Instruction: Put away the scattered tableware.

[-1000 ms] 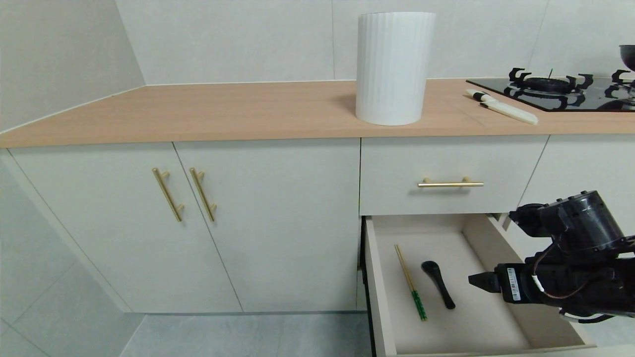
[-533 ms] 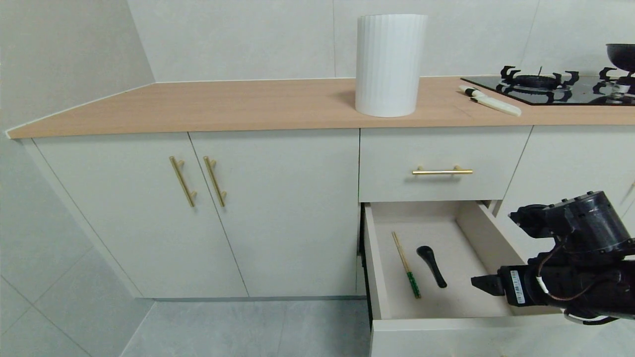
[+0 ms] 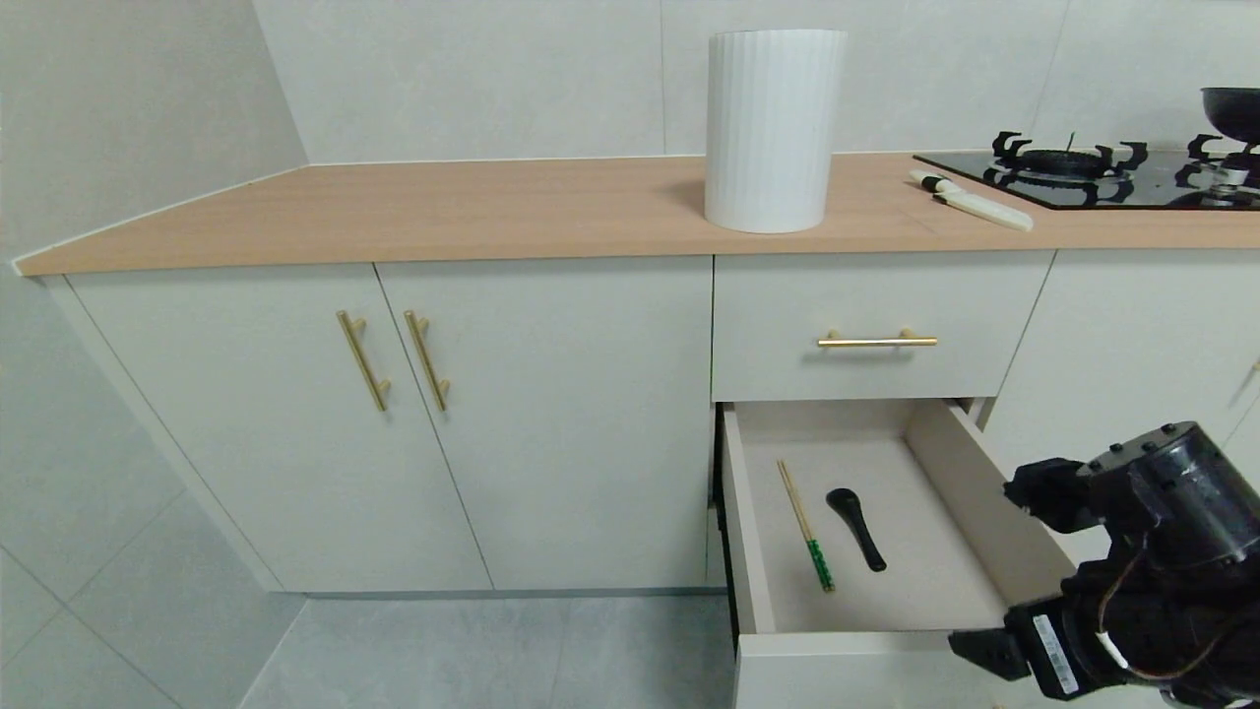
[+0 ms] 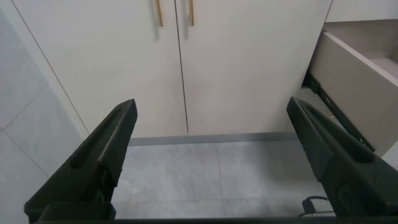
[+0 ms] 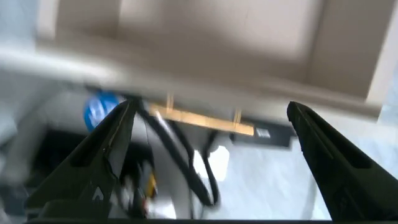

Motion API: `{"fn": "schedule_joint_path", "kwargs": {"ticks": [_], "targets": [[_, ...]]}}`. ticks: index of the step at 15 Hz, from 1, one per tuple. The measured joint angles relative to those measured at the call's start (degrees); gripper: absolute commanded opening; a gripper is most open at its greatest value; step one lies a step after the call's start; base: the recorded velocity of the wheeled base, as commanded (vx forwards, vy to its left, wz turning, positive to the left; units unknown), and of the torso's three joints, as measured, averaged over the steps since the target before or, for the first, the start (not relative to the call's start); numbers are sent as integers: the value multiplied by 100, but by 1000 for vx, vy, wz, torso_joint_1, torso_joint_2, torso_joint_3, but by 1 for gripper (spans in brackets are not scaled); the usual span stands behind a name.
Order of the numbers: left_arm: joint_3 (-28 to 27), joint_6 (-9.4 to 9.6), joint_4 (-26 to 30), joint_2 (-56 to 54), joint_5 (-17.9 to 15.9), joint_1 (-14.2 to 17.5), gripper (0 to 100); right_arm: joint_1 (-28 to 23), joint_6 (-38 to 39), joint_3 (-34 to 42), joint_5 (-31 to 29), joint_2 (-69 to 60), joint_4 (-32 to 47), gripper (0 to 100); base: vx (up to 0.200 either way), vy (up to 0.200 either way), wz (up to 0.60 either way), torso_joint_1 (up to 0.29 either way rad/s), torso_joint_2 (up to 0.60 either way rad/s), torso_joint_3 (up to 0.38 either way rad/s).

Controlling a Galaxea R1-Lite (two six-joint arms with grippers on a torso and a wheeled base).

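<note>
Below the wooden countertop [image 3: 472, 212], the pale lower drawer [image 3: 746, 551] stands pulled out toward the robot. A pair of wooden chopsticks with green ends [image 3: 807, 540] lies lengthwise near its left wall. The black spoon [image 3: 858, 532] lies just beside them, not touching. A wide stretch of drawer floor runs from the spoon to the right wall. The right gripper [image 5: 210, 109] hangs low in front of the drawer's face, fingers spread wide and holding nothing. The left gripper [image 4: 209, 106] is likewise spread and holding nothing above the grey floor tiles [image 4: 205, 180], facing the cream cabinet doors [image 4: 180, 62].

Since half a second ago the right arm has moved level from over the drawer's right wall to its front right corner. The chopsticks and spoon lie as before.

That arm covers the drawer's front right corner, and the drawer's face is cut off at the head view's lower edge. The right wrist view is blurred; a brass bar handle [image 5: 202, 121] can just be made out.

On the counter stand a tall white ribbed cylinder [image 3: 770, 128] and a cream-bladed knife [image 3: 970, 202] beside the black gas hob [image 3: 1073, 172].
</note>
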Motion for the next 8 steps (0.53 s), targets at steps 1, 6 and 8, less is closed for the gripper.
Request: {"fn": "schedule_joint_path", "kwargs": {"ticks": [1, 6, 8], "targets": [[0, 0, 0, 0, 0, -4, 100, 132, -106, 22, 13, 5, 255, 100, 0, 0, 0, 0, 0, 0], [0, 0, 0, 0, 0, 0, 100, 549, -191, 83, 35, 356, 855, 100, 0, 0, 0, 0, 0, 0], [0, 0, 0, 0, 0, -2, 100, 577, -183, 124, 17, 658, 881, 100, 0, 0, 0, 0, 0, 0]]}}
